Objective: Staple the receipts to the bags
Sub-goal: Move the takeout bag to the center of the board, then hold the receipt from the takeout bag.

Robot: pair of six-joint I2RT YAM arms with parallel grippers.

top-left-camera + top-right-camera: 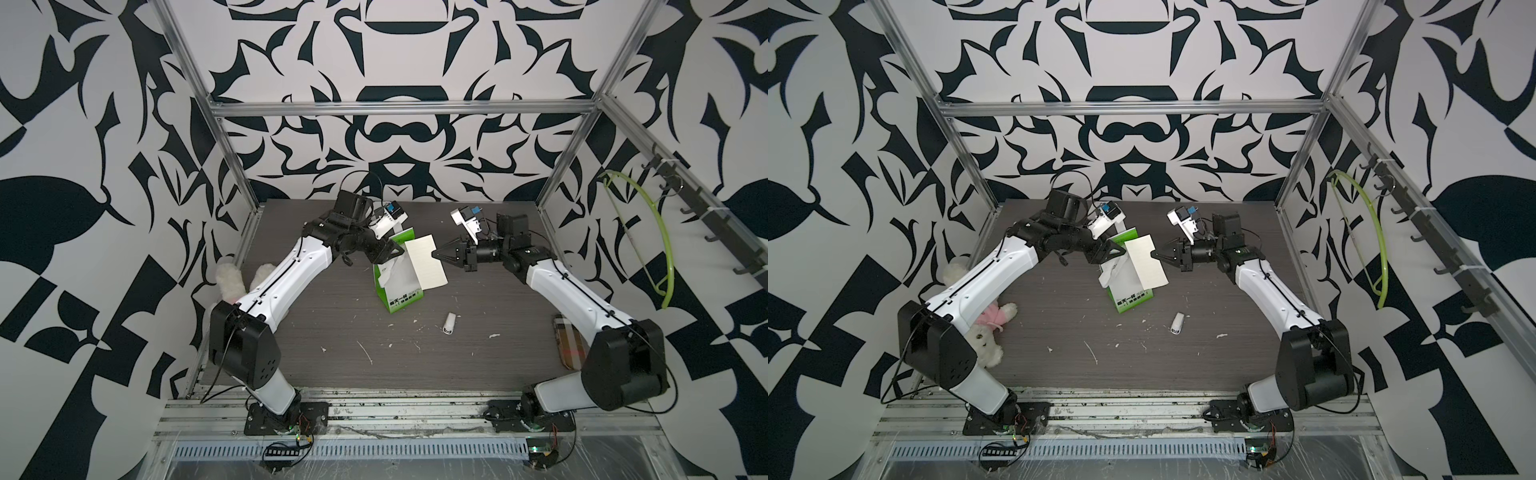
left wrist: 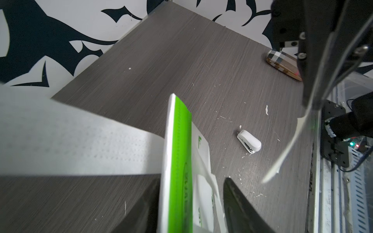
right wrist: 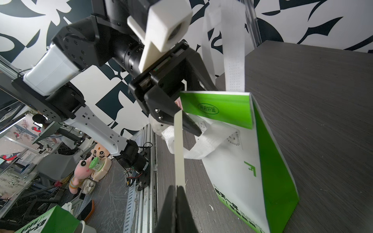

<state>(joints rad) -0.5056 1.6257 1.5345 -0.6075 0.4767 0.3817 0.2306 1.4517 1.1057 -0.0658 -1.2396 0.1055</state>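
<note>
The bag [image 1: 405,297] stands mid-way on the table [image 1: 332,340]. The left claw [image 1: 397,252] straddles its green rim, jaws apart, seemingly steadying it. The right claw [image 1: 436,254], clenched on the receipt [image 1: 426,262], presents the slip at the bag's 3 o'clock side for stapling. The stapler [image 1: 449,323] lies at 5 o'clock, untouched.

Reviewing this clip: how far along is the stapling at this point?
Done: nothing looks stapled yet. In hand: the right gripper is shut on the thin cream paper receipt, holding it up near the white-and-green paper bag; the left gripper stands open astride the bag's top. Remaining: the small white stapler lies untouched on the grey table.
</note>
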